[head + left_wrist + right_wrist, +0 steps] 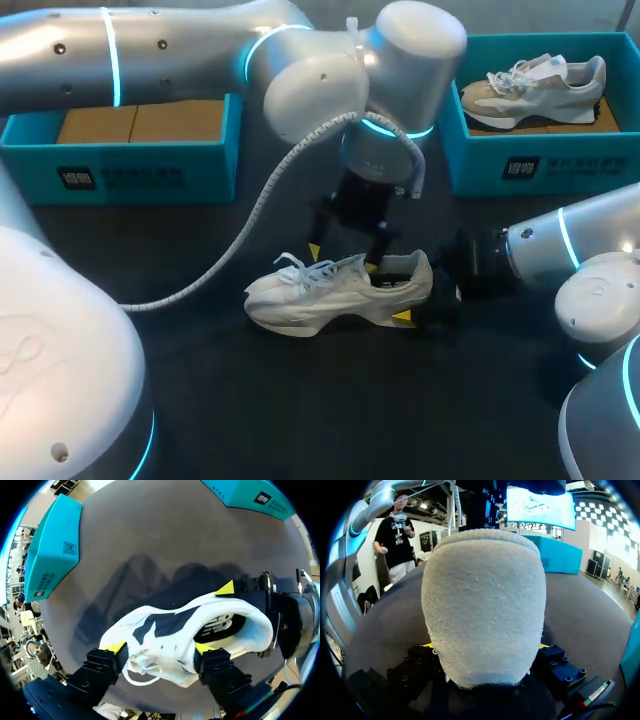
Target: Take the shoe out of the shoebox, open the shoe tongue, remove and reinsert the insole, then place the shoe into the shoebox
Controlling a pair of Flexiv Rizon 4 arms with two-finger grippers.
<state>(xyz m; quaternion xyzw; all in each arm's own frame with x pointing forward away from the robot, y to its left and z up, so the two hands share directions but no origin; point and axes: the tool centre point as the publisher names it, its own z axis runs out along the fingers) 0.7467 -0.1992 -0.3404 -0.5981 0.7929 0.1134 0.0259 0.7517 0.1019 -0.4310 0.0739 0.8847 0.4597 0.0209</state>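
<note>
So the shoe (335,295) is out of the box, sitting upright on its sole on the table (300,400). Everything below is placed off the shoe.

Its long axis runs straight across in front of the robot, with the toe toward the left arm's side and the heel (485,605) toward the right arm's. The empty box (140,165) is well apart, back beyond the toe end.

The right gripper (485,647) comes in at the heel end, in line with the long axis, and is clamped on the heel from both sides. That arm looks like the anchor.

The left gripper (159,647) hangs right above the middle of the shoe with its fingers spread wide. The spread runs along the shoe's length, not across it. One tip is by the laces (137,667) and the other is at the collar opening, with the tongue (348,268) between them. I don't see it pinching anything.

My guess is the tongue-opening step is up, and the left arm is clearly the nearer one for it. It's lined up to close along the shoe's length.
</note>
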